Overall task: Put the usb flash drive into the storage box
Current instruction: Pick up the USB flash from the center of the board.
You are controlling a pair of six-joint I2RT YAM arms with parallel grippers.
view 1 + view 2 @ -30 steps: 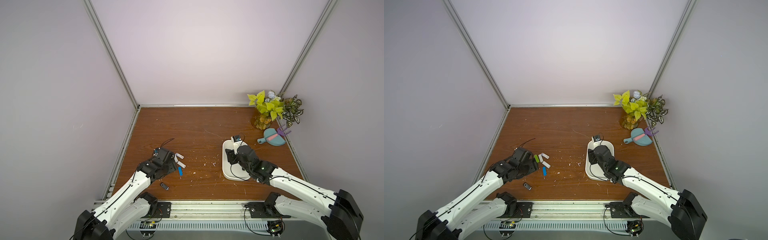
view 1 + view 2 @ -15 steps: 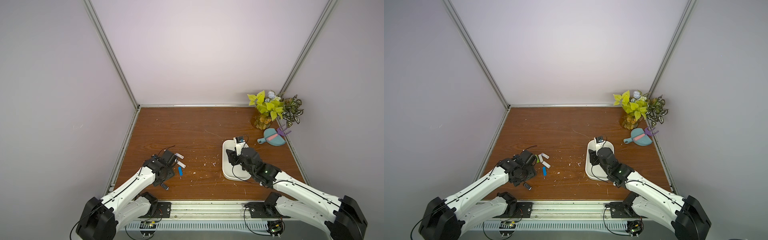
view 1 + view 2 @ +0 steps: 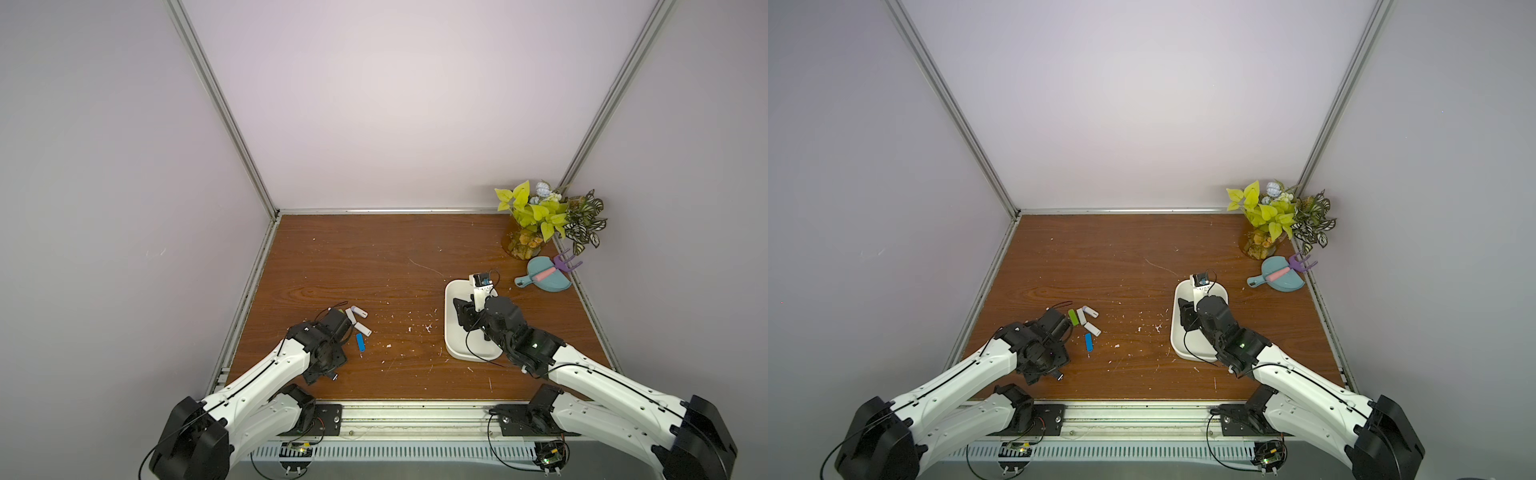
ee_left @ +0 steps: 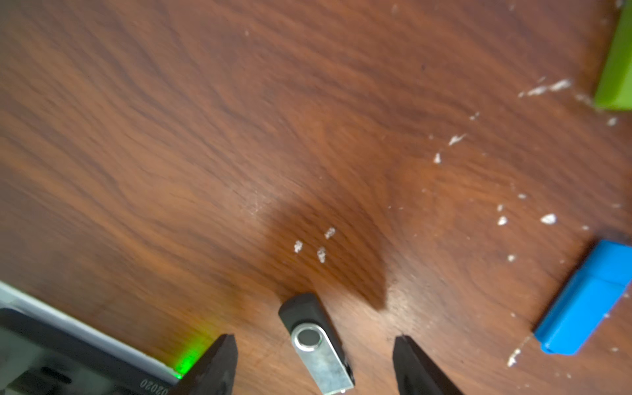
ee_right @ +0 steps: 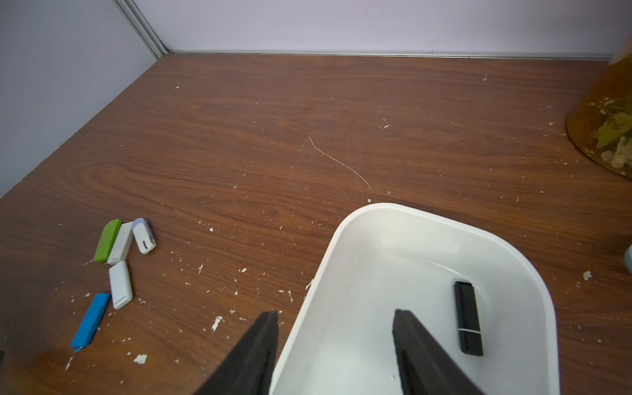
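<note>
left end effector (image 4: 313, 338) drawn back, wide astride metal-clipped usb flash drive (image 4: 307, 316); right end effector (image 5: 336, 312) wide over storage box (image 5: 410, 227)

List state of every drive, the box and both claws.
swivel drive: flat on table, not gripped.
left claw: open, astride swivel drive.
right claw: open, straddling storage box rim.
storage box: upright, holds black capped drive.
black capped drive: flat inside box.
green drive: on table, outside box.
blue drive: on table, outside box.
white drives: three, on table, outside box.
</note>
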